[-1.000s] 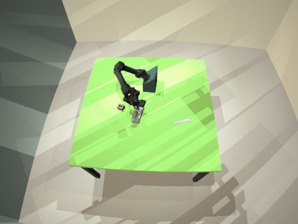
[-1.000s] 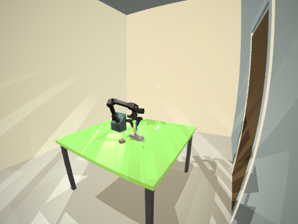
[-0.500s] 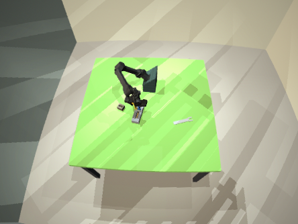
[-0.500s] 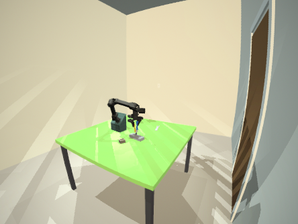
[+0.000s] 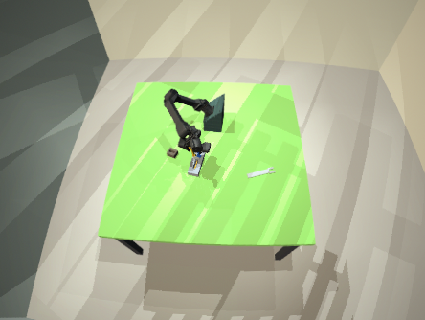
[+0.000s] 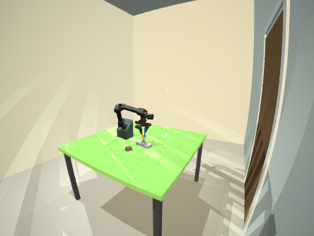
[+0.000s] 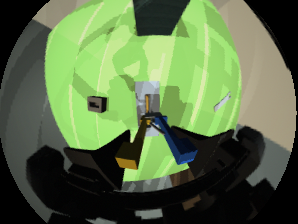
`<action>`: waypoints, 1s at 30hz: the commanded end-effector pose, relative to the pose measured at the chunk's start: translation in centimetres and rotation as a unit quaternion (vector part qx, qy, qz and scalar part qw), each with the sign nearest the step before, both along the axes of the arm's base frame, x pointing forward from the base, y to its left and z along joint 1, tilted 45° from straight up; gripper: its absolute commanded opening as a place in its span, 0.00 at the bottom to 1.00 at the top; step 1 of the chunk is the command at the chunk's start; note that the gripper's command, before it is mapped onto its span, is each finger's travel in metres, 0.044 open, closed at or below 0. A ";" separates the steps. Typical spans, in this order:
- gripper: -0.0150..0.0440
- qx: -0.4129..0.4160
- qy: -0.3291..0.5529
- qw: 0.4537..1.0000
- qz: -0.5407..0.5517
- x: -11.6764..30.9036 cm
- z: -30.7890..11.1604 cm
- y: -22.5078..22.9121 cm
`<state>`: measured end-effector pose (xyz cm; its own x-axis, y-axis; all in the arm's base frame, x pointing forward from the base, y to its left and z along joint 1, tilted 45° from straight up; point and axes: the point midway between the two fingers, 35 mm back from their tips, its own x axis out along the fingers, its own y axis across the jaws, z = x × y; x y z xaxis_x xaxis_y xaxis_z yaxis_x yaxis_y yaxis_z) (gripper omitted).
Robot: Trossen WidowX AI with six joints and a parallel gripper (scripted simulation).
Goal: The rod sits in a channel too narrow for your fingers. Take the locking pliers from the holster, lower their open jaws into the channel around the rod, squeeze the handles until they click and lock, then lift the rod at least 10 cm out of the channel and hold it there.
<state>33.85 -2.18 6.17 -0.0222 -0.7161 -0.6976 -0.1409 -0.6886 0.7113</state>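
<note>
Pliers in my grip, their jaws down at the channel block, the rod not yet lifted

At the left of the wrist view, the small brown holster [image 5: 172,152] [image 6: 128,148] [image 7: 94,104] stands on the green table [image 5: 153,211] [image 6: 117,166] [image 7: 65,65] without the pliers.

In the middle, my gripper [image 5: 196,150] [image 6: 143,129] [image 7: 150,129] points down, its fingers fairly wide around the locking pliers [image 5: 195,157] [image 6: 144,136] [image 7: 170,134]. The orange handle [image 7: 129,159] is on the left, the blue handle [image 7: 184,152] on the right, and they spread in a V. The jaws are at the near part of the grey channel block [image 5: 193,173] [image 6: 148,145] [image 7: 146,87]; I cannot tell whether they straddle the rod [image 5: 195,163] [image 7: 147,102], which lies in its slot. If they are slightly off line, lowering could land a tip on the channel wall, tilting the pliers or shoving the block.

Squeezing too early could lock the jaws above the rod; squeezing unevenly could twist the handles out of my fingers. A bite near one end may let the rod tip or slip during the lift.

At the right, well apart, lies a pale spanner [image 5: 260,173] [image 6: 165,135] [image 7: 222,102], which this job should not need.
</note>
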 end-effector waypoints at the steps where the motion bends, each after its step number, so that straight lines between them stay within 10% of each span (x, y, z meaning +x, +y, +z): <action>1: 0.79 -0.001 -0.005 1.000 0.000 0.2 0.2 0.1; 30: 0.79 -0.001 -0.004 1.000 0.000 -0.1 0.4 -0.2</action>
<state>33.73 -2.37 6.41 -0.0205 -0.7162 -0.6976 -0.1471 -0.6880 0.7107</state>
